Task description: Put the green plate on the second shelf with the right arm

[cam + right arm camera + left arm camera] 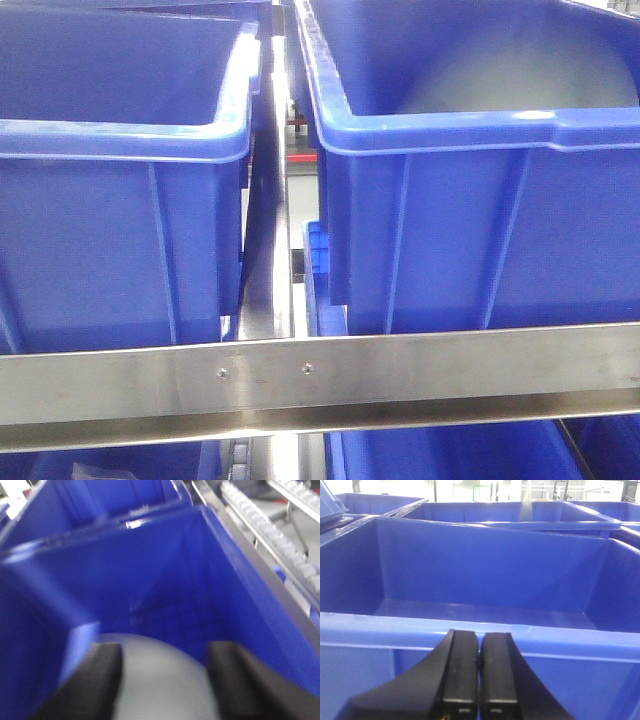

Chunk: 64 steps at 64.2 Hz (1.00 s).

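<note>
The green plate (520,75) shows as a pale, blurred round shape inside the right blue bin (450,250) on the shelf. In the right wrist view the plate (160,680) lies low in that bin (150,580), pale grey-green and blurred. My right gripper (165,647) is over it with its black fingers (95,680) wide apart, one on each side of the plate's face; it looks open. My left gripper (480,650) is shut and empty, just in front of the rim of another blue bin (470,630).
A second blue bin (120,200) stands left of the plate's bin, with a narrow gap and steel upright (270,250) between them. A steel shelf rail (320,385) crosses the front. More blue bins (450,455) sit below. Roller tracks (270,535) run at the right.
</note>
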### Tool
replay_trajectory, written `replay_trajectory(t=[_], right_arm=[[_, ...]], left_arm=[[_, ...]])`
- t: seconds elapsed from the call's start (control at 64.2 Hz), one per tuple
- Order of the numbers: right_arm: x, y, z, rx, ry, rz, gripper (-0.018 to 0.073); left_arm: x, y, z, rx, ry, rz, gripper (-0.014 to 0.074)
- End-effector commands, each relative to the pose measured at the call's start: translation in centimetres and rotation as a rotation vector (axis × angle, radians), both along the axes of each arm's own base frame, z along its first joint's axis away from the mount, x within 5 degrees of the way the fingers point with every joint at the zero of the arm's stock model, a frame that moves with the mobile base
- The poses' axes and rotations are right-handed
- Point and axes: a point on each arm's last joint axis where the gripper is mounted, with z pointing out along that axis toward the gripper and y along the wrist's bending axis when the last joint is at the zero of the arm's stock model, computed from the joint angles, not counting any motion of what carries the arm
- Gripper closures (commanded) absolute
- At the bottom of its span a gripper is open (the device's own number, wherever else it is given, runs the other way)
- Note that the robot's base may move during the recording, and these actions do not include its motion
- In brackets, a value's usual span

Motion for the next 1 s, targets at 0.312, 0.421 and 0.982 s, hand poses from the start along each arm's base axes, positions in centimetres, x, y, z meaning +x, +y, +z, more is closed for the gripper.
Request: replay_trajectory(t=[0.312, 0.421, 0.982], right_arm=[[-2.7, -0.1, 5.5, -0.009, -0.123, 0.015, 0.0507], [-5.0, -0.2, 7.7, -0.054, -0.199, 0.028, 0.051], [-8.4, -0.4, 10.8, -0.064, -0.32, 0.027, 0.051]], left_arm=[[0.1, 0.0, -0.7, -0.011, -0.043, -0.004, 0.0466], [0.1, 0.0, -0.7, -0.011, -0.043, -0.004, 0.0466], [0.1, 0.0, -0.7, -0.011, -0.043, -0.004, 0.0466]])
